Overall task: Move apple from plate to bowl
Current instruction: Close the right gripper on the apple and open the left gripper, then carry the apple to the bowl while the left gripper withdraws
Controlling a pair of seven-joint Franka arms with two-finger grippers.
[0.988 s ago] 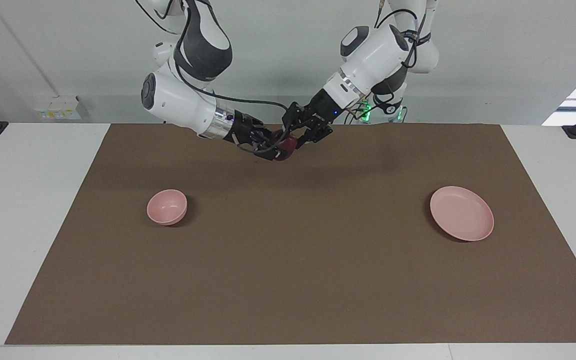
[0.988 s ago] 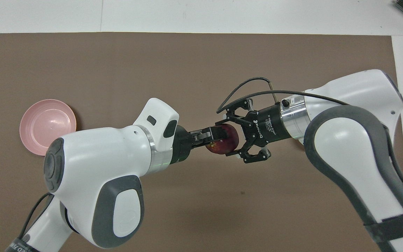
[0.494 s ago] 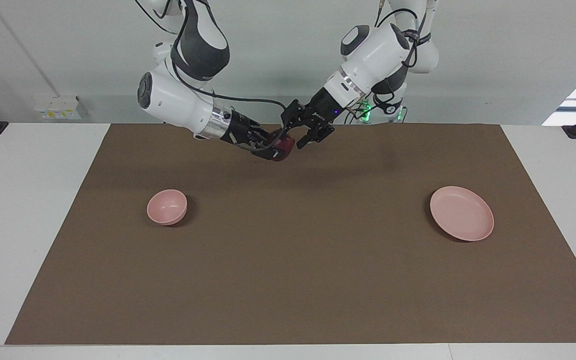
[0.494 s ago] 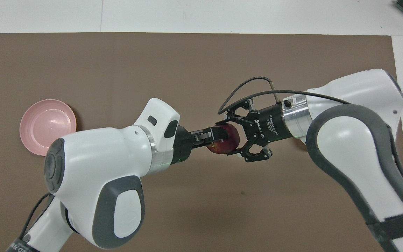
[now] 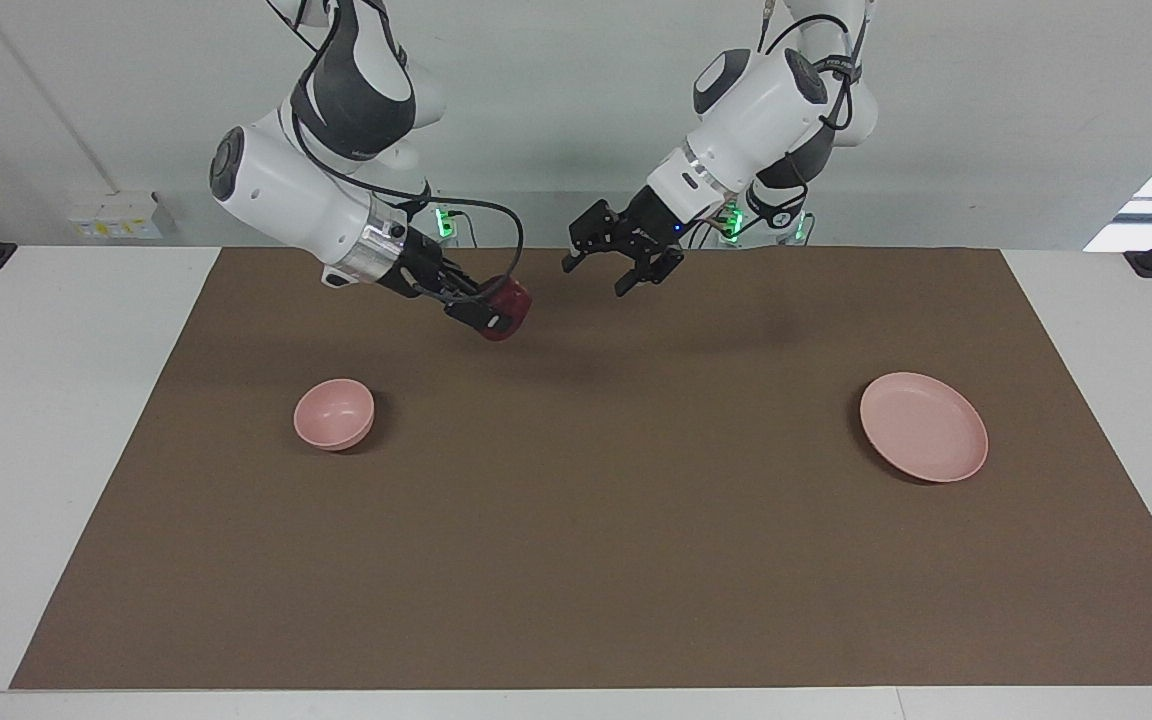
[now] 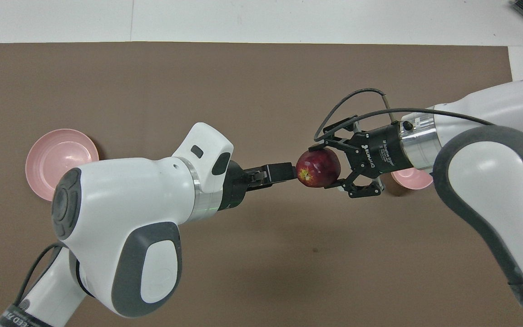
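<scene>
Up above the brown mat (image 5: 576, 500), in the facing view, the apple (image 5: 506, 304) is held in the air by the right gripper (image 5: 491, 312), whose fingers are closed on it. The fruit hangs over bare mat, between the two arms and nearer to the robots than the bowl (image 5: 334, 413). The bowl is set on the mat toward the right arm's end of the table, with nothing seen in it. The plate (image 5: 923, 426) is laid toward the left arm's end, well apart from the bowl, and nothing is seen on it. The left gripper (image 5: 621, 273) is raised over the mat near the robots' edge, its fingers spread wide and holding nothing; a clear gap is seen between it and the apple.

Seen from overhead, the apple (image 6: 318, 168) is shown with a yellowish spot turned up toward the camera and is clasped from one side by the right gripper (image 6: 329, 169). The left gripper (image 6: 284, 172) is pointed at the fruit from the other side. The plate (image 6: 57, 156) is partly covered by the left arm, and only a small part of the bowl (image 6: 413, 179) is left showing under the right arm's wrist. Both dishes are rested flat on the mat (image 6: 243, 81).
</scene>
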